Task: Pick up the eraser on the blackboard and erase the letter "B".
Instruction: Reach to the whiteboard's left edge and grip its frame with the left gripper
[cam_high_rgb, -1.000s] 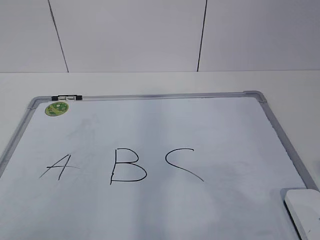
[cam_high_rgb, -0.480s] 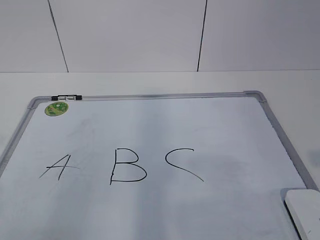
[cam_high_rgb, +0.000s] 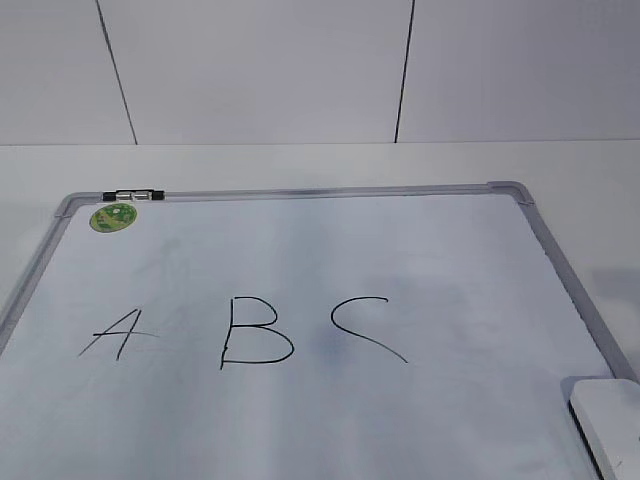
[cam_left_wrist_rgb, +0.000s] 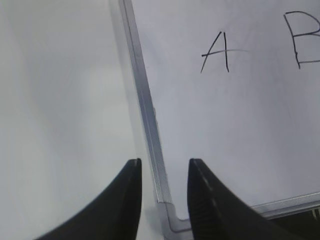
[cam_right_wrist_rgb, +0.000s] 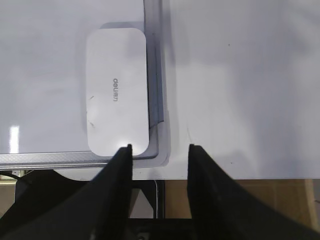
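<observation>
The blackboard (cam_high_rgb: 300, 270) is a white board with a grey frame lying flat on the table. The black letter "B" (cam_high_rgb: 255, 332) stands between an "A" (cam_high_rgb: 118, 332) and a "C" (cam_high_rgb: 365, 325). The white eraser (cam_high_rgb: 610, 420) lies on the board's near right corner; in the right wrist view it (cam_right_wrist_rgb: 117, 90) lies just ahead and left of my open, empty right gripper (cam_right_wrist_rgb: 160, 148). My left gripper (cam_left_wrist_rgb: 165, 162) is open and empty over the board's near left corner frame (cam_left_wrist_rgb: 147, 105), with the "A" (cam_left_wrist_rgb: 217, 50) and part of the "B" (cam_left_wrist_rgb: 302, 40) ahead.
A round green sticker (cam_high_rgb: 113, 216) and a black clip (cam_high_rgb: 134, 195) sit at the board's far left corner. White table (cam_high_rgb: 320, 165) surrounds the board. The table's near edge and dark robot base show below the right gripper (cam_right_wrist_rgb: 225, 200).
The exterior view is almost unchanged; only faint shadows on the board and at the right of the table have shifted. The eraser and letters have not moved.
</observation>
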